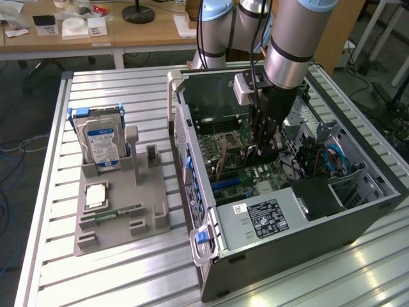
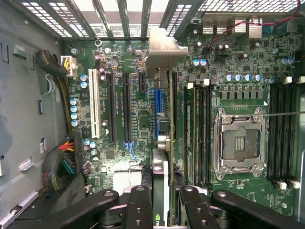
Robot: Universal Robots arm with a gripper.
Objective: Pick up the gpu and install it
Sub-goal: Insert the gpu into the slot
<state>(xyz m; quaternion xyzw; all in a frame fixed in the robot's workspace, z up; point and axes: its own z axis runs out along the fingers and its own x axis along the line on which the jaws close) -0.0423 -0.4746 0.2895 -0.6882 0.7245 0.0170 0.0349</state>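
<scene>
My gripper (image 1: 265, 152) reaches down into the open computer case (image 1: 300, 246), over the motherboard (image 1: 239, 176). It is shut on the gpu (image 1: 223, 157), which stands on edge with its brownish back showing. In the wrist view the gpu (image 2: 162, 167) runs edge-on between my two black fingers (image 2: 139, 202), and the gripper (image 2: 163, 193) clamps its near end. Its metal end bracket (image 2: 164, 47) points at the case's slotted rear grille. The card sits in line with the expansion slots, right beside a blue slot (image 2: 157, 107). I cannot tell whether it is seated.
A grey fixture (image 1: 121, 204) on the slatted table holds a silver hard drive (image 1: 101, 144), a CPU (image 1: 96, 195) and a green RAM stick (image 1: 112, 214). Inside the case are the CPU socket (image 2: 238, 145), memory slots (image 2: 281, 133), cables (image 2: 57, 64) and the drive cage (image 1: 319, 153).
</scene>
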